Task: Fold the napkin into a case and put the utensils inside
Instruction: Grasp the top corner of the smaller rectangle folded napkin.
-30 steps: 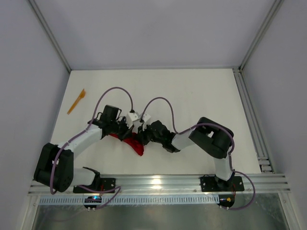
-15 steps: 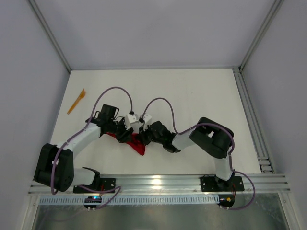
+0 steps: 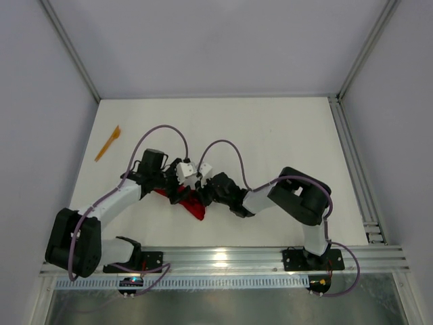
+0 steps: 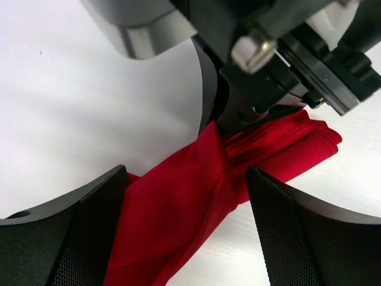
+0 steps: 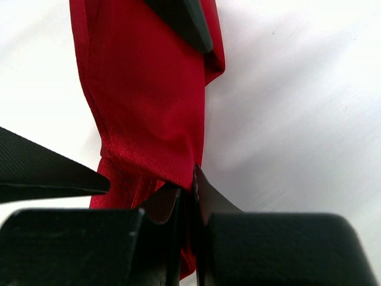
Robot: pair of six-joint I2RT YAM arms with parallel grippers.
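The red napkin (image 3: 190,204) lies bunched and twisted on the white table between the two arms. My left gripper (image 4: 187,232) is open, its two black pads (image 4: 89,238) standing on either side of the napkin (image 4: 178,202) without pinching it. My right gripper (image 5: 193,186) is shut on a folded edge of the napkin (image 5: 149,107) and meets the left gripper (image 3: 177,185) nose to nose. One orange utensil (image 3: 107,143) lies far off at the table's left edge. From above, the right gripper (image 3: 203,192) hides part of the cloth.
Purple cables loop above both wrists (image 3: 162,128). An aluminium rail (image 3: 216,257) runs along the near edge and another (image 3: 355,169) down the right side. Grey walls close in the table on three sides.
My left gripper has gone from shut to open, letting go of the napkin, and its wrist has shifted slightly. The right gripper keeps its pinch on the cloth.
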